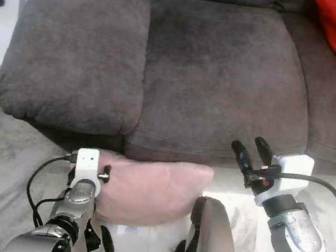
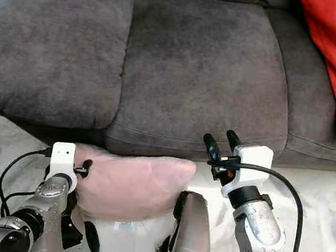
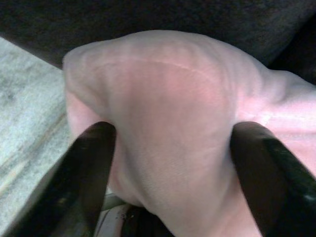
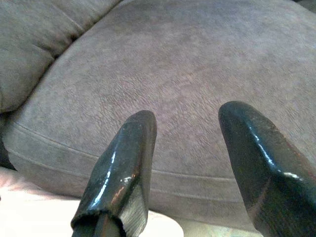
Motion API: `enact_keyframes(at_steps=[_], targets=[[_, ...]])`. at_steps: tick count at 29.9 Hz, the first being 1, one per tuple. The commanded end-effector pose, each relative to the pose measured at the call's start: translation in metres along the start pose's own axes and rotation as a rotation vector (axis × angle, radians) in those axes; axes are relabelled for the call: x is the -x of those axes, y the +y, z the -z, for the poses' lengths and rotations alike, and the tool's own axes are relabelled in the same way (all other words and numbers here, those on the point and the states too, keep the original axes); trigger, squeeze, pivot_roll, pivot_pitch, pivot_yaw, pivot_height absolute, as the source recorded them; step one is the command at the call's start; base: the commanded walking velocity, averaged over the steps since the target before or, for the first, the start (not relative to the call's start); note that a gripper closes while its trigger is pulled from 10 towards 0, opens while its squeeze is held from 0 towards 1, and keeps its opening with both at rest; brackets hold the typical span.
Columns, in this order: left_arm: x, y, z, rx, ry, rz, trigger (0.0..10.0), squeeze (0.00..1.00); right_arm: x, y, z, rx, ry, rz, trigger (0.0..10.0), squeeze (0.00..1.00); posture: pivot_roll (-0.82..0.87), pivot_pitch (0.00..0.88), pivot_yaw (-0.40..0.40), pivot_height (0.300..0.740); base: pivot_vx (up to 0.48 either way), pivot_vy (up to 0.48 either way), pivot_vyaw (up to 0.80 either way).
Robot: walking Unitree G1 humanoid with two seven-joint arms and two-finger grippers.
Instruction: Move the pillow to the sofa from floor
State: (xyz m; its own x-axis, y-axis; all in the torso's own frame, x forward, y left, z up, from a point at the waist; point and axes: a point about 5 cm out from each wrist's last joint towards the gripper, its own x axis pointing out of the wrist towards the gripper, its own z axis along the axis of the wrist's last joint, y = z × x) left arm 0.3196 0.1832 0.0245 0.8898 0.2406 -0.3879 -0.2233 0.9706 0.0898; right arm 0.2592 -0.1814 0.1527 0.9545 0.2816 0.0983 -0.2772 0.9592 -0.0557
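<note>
The left end effector [image 3: 168, 163] is open around one end of the pink pillow [image 1: 146, 189]. The pillow lies sideways, low against the sofa [image 1: 219, 77] front. The seat is just above. The right end effector [image 1: 253, 152] is spread apart, holding nothing.

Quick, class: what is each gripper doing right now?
Left gripper: open around the pillow's end.
Right gripper: open, holding nothing, before the sofa.

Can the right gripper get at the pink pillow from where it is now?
Probably yes. The right gripper hangs open and empty at the sofa's front edge, just right of the pillow's free end. Nothing lies between them. The left gripper is open around the other end.
</note>
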Motion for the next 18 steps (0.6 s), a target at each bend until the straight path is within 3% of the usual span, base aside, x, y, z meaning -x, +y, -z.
enact_keyframes(at_steps=[1, 18], targets=[[0.0042, 0.0112, 0.0201, -0.012, 0.083, -0.049, 0.0, 0.0, 0.0041, 0.0013, -0.0021, 0.002, -0.001, -0.006, 10.0, 0.0, -0.29, 0.358, -0.085, 0.516, 0.0, 0.0, 0.0], [0.0062, 0.0062, 0.0239, 0.015, 0.088, -0.011, 0.0, 0.0, 0.0043, 0.0009, 0.0003, -0.001, 0.005, 0.0, 10.0, 0.0, -0.28, 0.35, -0.074, 0.516, 0.0, 0.0, 0.0]])
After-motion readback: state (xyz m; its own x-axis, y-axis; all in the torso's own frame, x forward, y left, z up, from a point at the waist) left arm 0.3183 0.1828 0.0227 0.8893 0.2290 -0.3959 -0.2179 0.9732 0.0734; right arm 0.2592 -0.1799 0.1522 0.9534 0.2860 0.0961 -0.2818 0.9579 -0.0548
